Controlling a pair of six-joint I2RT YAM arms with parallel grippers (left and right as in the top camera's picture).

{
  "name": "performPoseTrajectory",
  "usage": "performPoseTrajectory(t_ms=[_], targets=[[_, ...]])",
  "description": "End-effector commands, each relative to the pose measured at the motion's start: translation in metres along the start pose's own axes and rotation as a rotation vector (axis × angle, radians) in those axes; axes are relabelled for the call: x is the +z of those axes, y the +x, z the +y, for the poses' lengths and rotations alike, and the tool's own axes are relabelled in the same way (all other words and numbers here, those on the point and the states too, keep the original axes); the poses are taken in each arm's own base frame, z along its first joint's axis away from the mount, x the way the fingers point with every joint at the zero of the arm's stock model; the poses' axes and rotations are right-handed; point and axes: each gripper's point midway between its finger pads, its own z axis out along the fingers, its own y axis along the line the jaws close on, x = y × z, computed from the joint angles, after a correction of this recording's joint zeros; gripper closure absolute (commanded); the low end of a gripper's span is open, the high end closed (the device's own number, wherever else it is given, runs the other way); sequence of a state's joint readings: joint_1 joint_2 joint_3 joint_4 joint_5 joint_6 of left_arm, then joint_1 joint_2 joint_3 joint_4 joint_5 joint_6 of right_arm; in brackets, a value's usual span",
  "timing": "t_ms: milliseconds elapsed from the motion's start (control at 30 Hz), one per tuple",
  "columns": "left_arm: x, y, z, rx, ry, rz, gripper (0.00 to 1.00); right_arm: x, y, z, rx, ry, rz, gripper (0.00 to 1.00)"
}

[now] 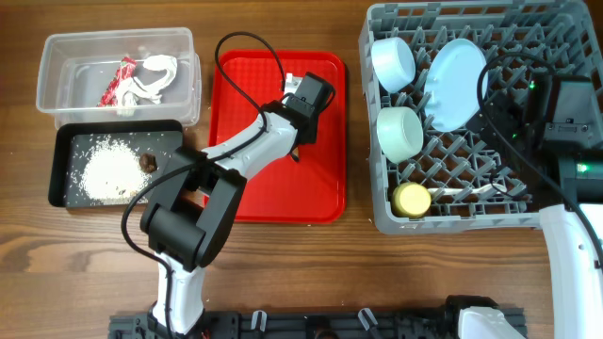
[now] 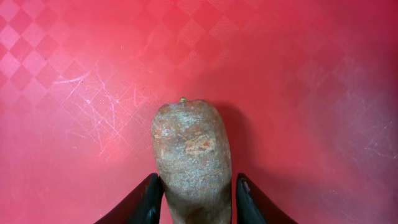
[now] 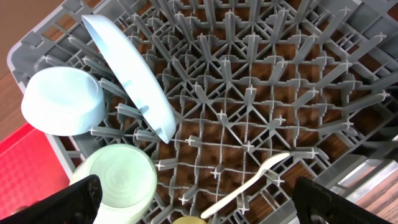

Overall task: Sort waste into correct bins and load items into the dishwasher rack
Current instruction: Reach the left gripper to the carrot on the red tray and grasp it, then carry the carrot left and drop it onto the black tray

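Note:
My left gripper (image 2: 198,202) is low over the red tray and straddles the orange-brown root (image 2: 191,149), which lies on the tray; the left finger touches it and a thin gap shows at the right finger. In the overhead view the left gripper (image 1: 306,99) hides the root. My right gripper (image 3: 199,208) is wide open and empty above the grey rack (image 1: 377,188). The rack holds the blue plate (image 1: 454,83), white bowl (image 1: 393,62), teal bowl (image 1: 399,132), yellow cup (image 1: 412,199) and white spoon (image 3: 249,183).
The clear tub (image 1: 57,75) at the far left holds the red-and-white wrapper (image 1: 121,83) and white tissue (image 1: 155,77). The black tray (image 1: 61,165) in front of it holds rice (image 1: 108,174) and a brown lump (image 1: 147,162). The red tray (image 1: 254,179) lies between bins and rack.

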State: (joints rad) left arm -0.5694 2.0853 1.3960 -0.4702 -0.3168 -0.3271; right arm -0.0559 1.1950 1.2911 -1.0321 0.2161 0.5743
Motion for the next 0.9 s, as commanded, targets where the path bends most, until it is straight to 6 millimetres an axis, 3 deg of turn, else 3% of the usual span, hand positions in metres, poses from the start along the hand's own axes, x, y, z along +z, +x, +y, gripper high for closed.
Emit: performPoseTrajectory(t_ms=[0, 100, 200, 400, 467, 600, 700, 800, 867], targets=[[0.008, 0.004, 0.003, 0.004, -0.013, 0.009, 0.58, -0.002, -0.002, 0.003, 0.007, -0.014, 0.000, 0.00], [0.013, 0.005, 0.005, 0.000, -0.017, 0.013, 0.57, -0.002, -0.002, 0.003, 0.007, -0.014, 0.001, 0.00], [0.014, 0.004, 0.007, -0.007, -0.017, 0.016, 0.72, -0.002, -0.002, 0.003, 0.008, -0.014, 0.000, 0.00], [0.014, 0.003, 0.010, -0.012, -0.019, 0.015, 0.91, -0.001, -0.001, 0.003, 0.007, -0.012, 0.002, 0.00], [0.007, 0.000, 0.011, -0.013, -0.019, 0.010, 0.91, -0.001, -0.001, 0.003, 0.007, -0.012, 0.003, 0.00], [-0.030, -0.026, 0.033, -0.050, -0.051, -0.055, 0.91, -0.001, -0.001, 0.003, 0.006, -0.012, 0.003, 0.00], [-0.083, -0.056, 0.077, -0.146, -0.055, -0.135, 0.90, -0.001, -0.002, 0.003, 0.007, -0.013, 0.002, 0.00], [-0.134, -0.073, 0.146, -0.348, -0.093, -0.212, 0.83, -0.001, -0.002, 0.003, 0.007, -0.012, 0.002, 0.00], [-0.162, -0.068, 0.212, -0.533, -0.159, -0.236, 0.82, -0.001, -0.002, 0.003, 0.007, -0.014, 0.001, 0.00]])
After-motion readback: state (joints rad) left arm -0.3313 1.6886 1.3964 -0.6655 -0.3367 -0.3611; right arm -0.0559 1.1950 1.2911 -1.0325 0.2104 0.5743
